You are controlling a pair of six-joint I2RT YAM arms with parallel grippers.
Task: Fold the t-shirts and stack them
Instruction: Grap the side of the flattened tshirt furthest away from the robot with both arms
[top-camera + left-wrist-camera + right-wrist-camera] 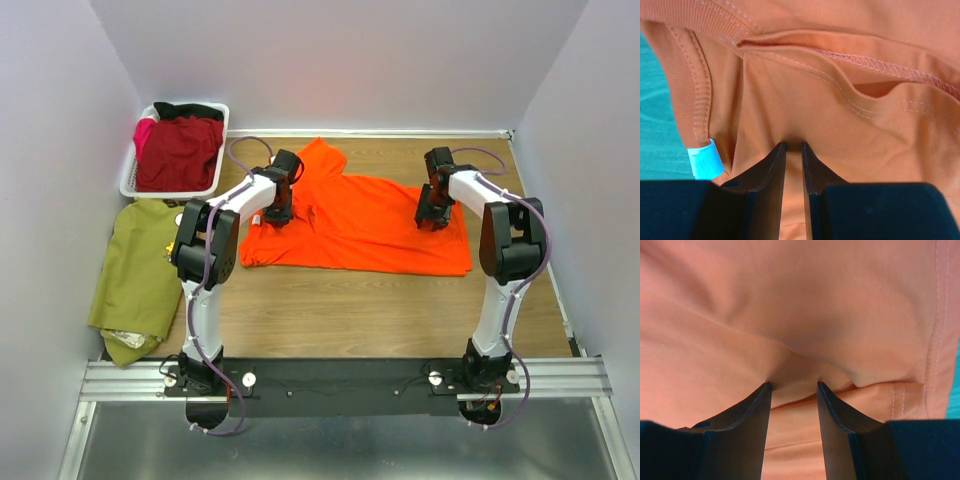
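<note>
A bright orange t-shirt [360, 225] lies spread across the wooden table, one sleeve folded up at the back. My left gripper [278, 212] is down on its left part by the collar. In the left wrist view the narrow jaws [793, 144] stand slightly apart on the orange cloth [840, 125]. My right gripper [435, 215] presses on the shirt's right part. Its jaws [793, 383] stand wider, with the orange cloth [815, 300] lying under the tips. A dark red t-shirt [180, 150] lies in the basket. An olive green one [135, 270] lies at the left.
The white slatted basket [128, 180] stands at the back left, by the wall. A pale blue neck label [705, 159] shows at the collar beside my left fingers. Bare table [380, 310] runs between the shirt and the arm bases.
</note>
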